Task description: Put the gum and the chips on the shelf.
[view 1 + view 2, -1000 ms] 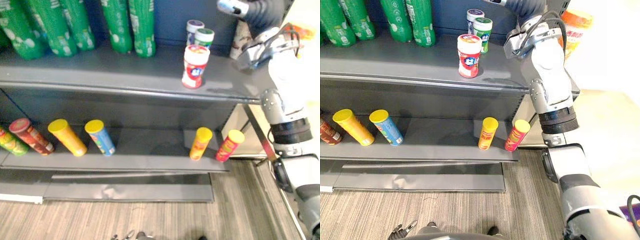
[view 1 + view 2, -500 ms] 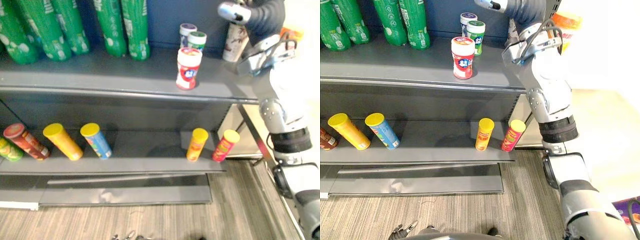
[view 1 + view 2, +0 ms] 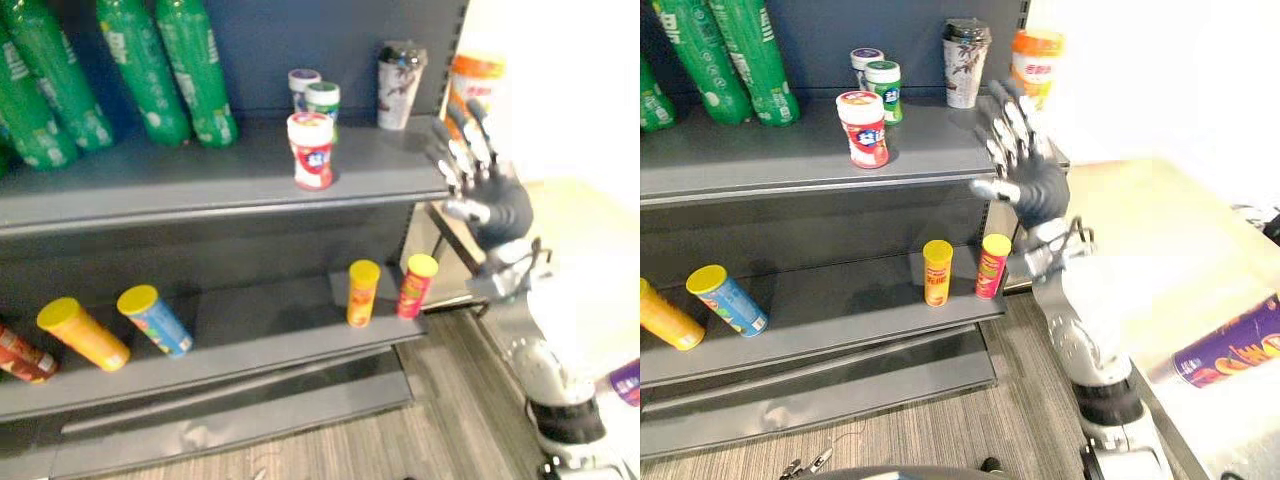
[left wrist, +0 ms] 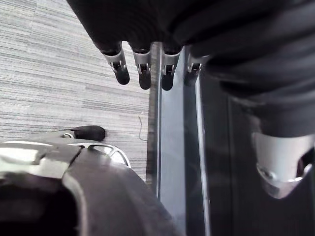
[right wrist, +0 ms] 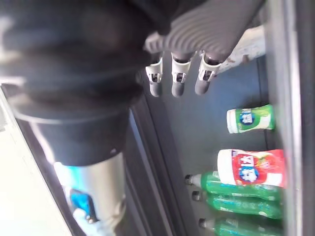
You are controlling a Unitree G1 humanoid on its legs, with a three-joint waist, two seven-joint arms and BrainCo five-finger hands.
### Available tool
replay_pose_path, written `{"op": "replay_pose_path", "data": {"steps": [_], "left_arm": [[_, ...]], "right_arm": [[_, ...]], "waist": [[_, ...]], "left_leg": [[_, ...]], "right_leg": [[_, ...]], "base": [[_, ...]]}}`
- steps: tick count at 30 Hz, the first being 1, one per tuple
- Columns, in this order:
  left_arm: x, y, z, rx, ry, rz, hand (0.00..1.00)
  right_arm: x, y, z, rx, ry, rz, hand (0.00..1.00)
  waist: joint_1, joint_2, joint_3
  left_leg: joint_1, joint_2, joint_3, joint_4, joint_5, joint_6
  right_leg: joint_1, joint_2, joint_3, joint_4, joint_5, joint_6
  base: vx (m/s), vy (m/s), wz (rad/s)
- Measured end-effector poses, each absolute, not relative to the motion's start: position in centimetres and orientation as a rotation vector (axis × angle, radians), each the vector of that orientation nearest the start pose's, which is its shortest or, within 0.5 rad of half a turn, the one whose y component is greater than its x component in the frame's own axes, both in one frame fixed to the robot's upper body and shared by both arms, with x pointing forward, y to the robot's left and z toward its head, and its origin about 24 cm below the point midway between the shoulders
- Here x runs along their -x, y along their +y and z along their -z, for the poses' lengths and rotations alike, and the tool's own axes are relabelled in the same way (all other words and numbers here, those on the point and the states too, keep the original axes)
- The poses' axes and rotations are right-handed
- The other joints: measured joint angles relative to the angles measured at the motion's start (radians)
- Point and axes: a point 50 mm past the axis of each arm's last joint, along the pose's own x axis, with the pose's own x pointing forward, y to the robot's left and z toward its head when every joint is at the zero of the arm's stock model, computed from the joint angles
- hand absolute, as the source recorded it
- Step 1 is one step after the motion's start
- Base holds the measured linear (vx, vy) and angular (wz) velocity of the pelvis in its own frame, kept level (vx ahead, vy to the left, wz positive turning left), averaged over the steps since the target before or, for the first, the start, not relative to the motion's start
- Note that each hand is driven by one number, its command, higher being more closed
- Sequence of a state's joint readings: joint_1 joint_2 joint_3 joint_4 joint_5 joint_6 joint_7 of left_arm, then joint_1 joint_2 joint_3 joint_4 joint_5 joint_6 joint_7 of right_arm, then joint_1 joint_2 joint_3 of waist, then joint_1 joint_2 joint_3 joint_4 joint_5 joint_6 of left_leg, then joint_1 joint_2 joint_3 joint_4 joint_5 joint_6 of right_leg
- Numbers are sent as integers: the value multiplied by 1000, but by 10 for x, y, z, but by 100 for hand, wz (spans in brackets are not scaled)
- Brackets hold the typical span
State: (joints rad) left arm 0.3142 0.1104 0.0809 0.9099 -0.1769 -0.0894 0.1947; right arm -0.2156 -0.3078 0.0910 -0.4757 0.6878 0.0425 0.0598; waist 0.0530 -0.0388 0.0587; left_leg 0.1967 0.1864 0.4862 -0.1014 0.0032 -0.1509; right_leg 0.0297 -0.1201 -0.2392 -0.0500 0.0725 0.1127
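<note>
Gum jar (image 3: 311, 150): squat cylinder, glossy white plastic body, red cap, red-and-blue label; upright on the upper shelf (image 3: 180, 180), close to the front edge, right of the middle. Just behind it, toward the back edge: purple-lidded gum bottle (image 3: 303, 84) and green-lidded gum bottle (image 3: 323, 99), smaller, upright, side by side. Paper cup (image 3: 400, 72), dark lid, patterned wall, upright at the back right corner of the same shelf. Green bottles (image 3: 190, 70), tall, shiny plastic, in a row along the back left. Upper shelf surface: flat, matte, dark grey metal. Orange-lidded tub (image 3: 472, 80) at the right end of that shelf; its support not discernible. Lower shelf (image 3: 260, 320), same grey metal: tubular cans with round yellow lids, orange chip can (image 3: 362, 293) and red chip can (image 3: 417, 286) upright near the front right corner, blue chip can (image 3: 155, 321) and yellow chip can (image 3: 82, 334) upright toward the left end. Purple chips can (image 3: 1230, 350): glossy tube, on its side on a pale tabletop (image 3: 1180, 250), well apart from both shelves, off their right end. Right hand (image 3: 485, 195): raised beside the right end of the upper shelf, fingers straight and spread, released, nothing in it, apart from the gum jar. Left hand (image 4: 142, 69): above striped grey floor (image 4: 59, 73), fingers relaxed, empty.
</note>
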Motion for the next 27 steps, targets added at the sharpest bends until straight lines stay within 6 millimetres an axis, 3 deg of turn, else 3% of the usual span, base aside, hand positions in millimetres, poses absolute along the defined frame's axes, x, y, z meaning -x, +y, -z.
{"op": "replay_pose_path", "data": {"steps": [4, 10, 15, 17, 22, 27], "left_arm": [[-30, 219, 157, -9, 1103, -508, 0], [-29, 219, 157, -5, 1100, -519, 0], [-26, 221, 158, 42, 1106, -549, 0], [-26, 219, 158, 55, 1110, -540, 0], [-26, 219, 159, 59, 1114, -529, 0], [-26, 217, 159, 62, 1119, -509, 0]], "right_arm": [[-224, -142, -146, -412, -353, -499, 0], [-202, -148, -108, -435, -195, -516, 0], [-191, -145, -45, -475, 75, -499, 0], [-183, -147, -6, -497, 238, -445, 0], [-152, -161, 63, -488, 522, -257, 0], [-116, -179, 111, -419, 725, -35, 0]], "waist": [[-20, 7, -10], [-35, 9, -11], [-36, 9, -10], [-36, 11, -9], [-37, 21, -8], [-47, 31, -7]], "left_leg": [[0, 1, 29, 0, -6, -7], [5, 2, 53, 1, -13, -9], [6, 0, 53, 2, -18, -9], [6, -1, 52, 2, -19, -7], [1, -4, 40, 1, -23, -3], [2, -15, 18, 1, -26, 1]], "right_leg": [[-19, 8, 29, 0, 5, -3], [-29, 11, 53, 0, 11, -9], [-26, 8, 52, 0, 10, -9], [-25, 6, 49, 0, 10, -9], [-23, -2, 34, 3, 5, -7], [-19, -17, 15, 27, -10, -4]], "base": [[28, -2, -22], [27, 1, -13], [0, 0, 0], [0, 0, 0], [9, -5, 7], [16, 11, 14]]}}
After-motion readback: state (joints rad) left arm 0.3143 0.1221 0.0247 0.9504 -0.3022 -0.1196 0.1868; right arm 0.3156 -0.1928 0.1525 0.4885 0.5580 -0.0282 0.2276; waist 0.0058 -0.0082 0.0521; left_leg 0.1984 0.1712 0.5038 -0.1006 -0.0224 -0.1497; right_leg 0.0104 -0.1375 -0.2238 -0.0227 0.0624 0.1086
